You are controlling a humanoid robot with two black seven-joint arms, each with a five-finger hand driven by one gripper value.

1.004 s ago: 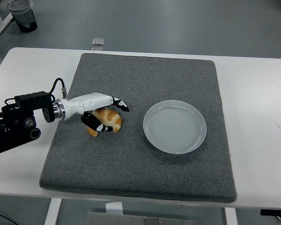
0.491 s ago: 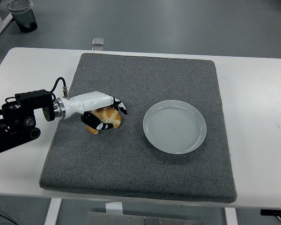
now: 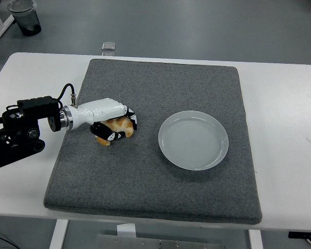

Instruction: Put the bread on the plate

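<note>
Fingers [image 3: 125, 120] of the left hand [image 3: 106, 116] have now curled tight around the golden-brown bread roll [image 3: 115, 128]. It looks ready to lift toward the round pale plate [image 3: 193, 140] at three o'clock.

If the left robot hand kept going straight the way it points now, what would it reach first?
The left robot hand, closed on the bread, points right across the grey mat. The plate comes first, probably its near rim; height is unclear.
</note>
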